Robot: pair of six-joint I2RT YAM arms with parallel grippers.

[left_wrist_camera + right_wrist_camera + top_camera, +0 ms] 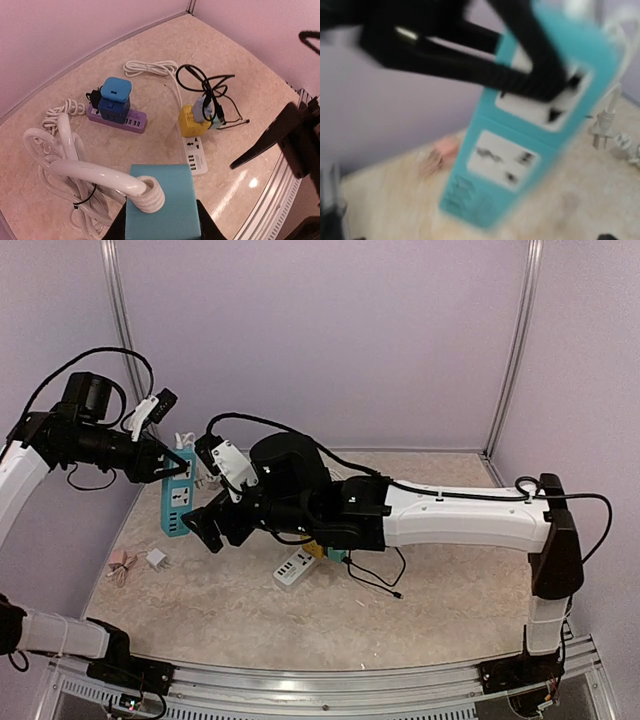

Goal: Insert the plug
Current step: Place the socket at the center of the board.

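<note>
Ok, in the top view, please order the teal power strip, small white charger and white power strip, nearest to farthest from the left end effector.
1. teal power strip, held in the left end effector.
2. small white charger, on the table, left side.
3. white power strip, table centre.

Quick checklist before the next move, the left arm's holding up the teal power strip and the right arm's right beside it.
1. Left gripper grips the teal power strip: ok, fingers clamp its cable end.
2. Sockets face the right wrist camera: ok.
3. Right gripper loaded: no, nothing between its open fingers.
4. Right wrist view sharp enough for aligning: not ok, blurred.
5. White charger lying on the table, apart from both grippers: ok.
</note>
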